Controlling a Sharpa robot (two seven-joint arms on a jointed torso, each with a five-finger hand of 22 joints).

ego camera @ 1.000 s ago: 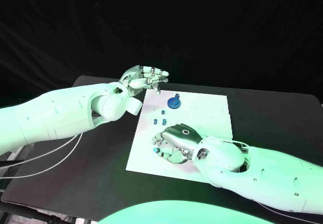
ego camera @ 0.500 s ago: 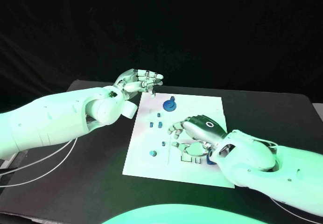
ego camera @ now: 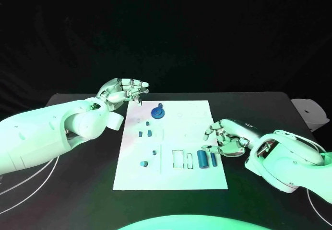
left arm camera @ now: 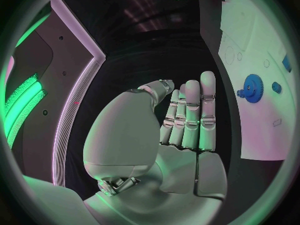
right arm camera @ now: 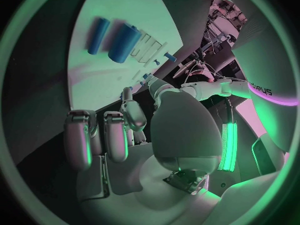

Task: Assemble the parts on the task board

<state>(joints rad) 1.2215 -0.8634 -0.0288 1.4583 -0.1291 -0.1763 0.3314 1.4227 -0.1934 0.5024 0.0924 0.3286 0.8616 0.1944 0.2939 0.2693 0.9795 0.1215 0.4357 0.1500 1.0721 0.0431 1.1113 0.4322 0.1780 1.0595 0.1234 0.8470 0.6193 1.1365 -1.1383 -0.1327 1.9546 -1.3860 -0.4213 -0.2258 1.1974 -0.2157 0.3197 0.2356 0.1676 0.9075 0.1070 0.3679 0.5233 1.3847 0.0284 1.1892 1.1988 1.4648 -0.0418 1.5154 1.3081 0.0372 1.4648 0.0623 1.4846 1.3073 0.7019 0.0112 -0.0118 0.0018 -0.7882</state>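
- Head view puts the white rectangular task board in the middle of the frame, with my right hand at its right edge and my left hand off its upper left corner.
- My right hand holds nothing; its fingers are curled loosely, tips over the board's right margin just beside the two blue cylindrical parts lying side by side at the lower right of the board.
- My left hand holds nothing I can see; the left wrist view shows its fingers straight and pressed together, the thumb folded towards them.
- I judge the next step is picking one of those cylinders. I would bring the right hand over the fatter one, pinch it across its width, and keep clear of the slimmer one touching or nearly touching it.
- The blue toothed gear sits on the upper left of the board, near my left hand; several small blue pegs stand lower down the left side.
- The board lies on a matte black table, flat and square to me.
- Behind the table the room is dark.
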